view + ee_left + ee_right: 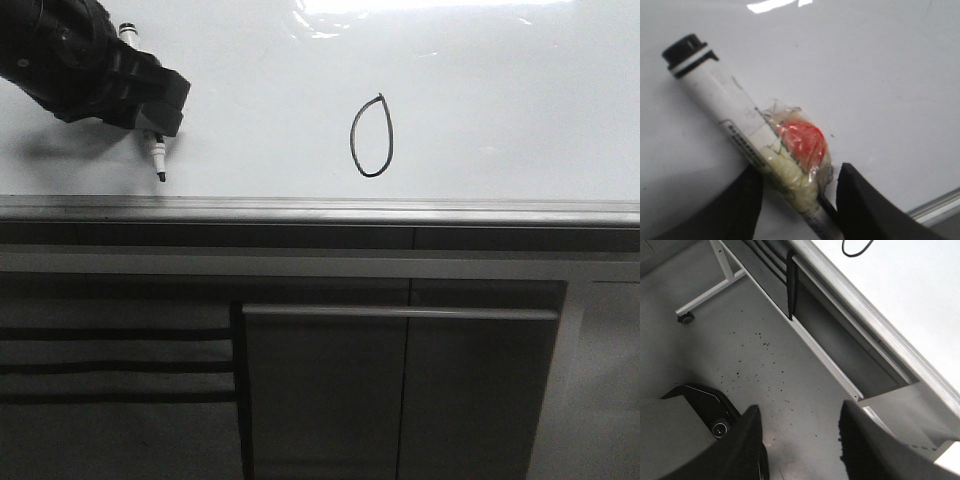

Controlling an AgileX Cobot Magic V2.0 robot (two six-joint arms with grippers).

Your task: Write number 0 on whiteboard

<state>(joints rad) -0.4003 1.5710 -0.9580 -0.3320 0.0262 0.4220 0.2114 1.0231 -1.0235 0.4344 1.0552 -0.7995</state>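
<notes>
The number 0 [371, 136] is a black outline oval on the glossy whiteboard [500, 100], right of its middle. My left gripper [160, 112] is at the board's left, well apart from the 0, part open around a white marker [156, 155] with its black tip pointing down near the board's lower edge. In the left wrist view my left gripper [799, 172] is open around the marker [715, 95] by a taped wad with a red patch [802, 140]. My right gripper [801, 410] is open and empty over the floor, beside the board's edge; part of the 0 [857, 250] shows there.
A grey metal edge strip [320, 208] runs along the board's lower side. Below it are dark grey cabinet panels [320, 400]. The right wrist view shows a speckled floor [765, 365], a white wheeled frame leg [705, 295] and a dark base [700, 410].
</notes>
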